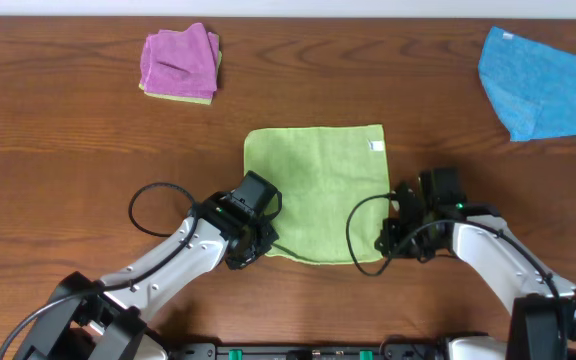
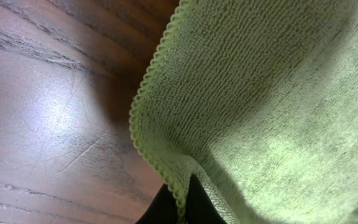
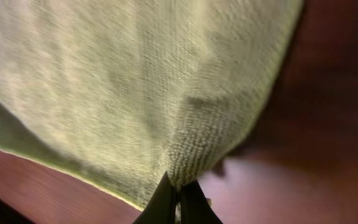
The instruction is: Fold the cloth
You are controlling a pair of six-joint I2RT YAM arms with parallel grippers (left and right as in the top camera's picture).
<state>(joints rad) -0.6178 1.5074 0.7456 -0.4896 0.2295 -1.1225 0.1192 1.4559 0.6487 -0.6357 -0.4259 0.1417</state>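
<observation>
left claw and right claw pinching green cloth at near corners, grips clear only in wrist views

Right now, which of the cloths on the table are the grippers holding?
The green cloth in the middle: the left gripper and right gripper each pinch a near corner. The folded pink cloth and the blue cloth lie untouched at the far side.

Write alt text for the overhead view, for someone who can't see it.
A green cloth lies flat on a wooden table, with the left claw and right claw each pinching one of its near corners. A folded pink cloth sits at the far left, and a blue cloth at the far right.
</observation>
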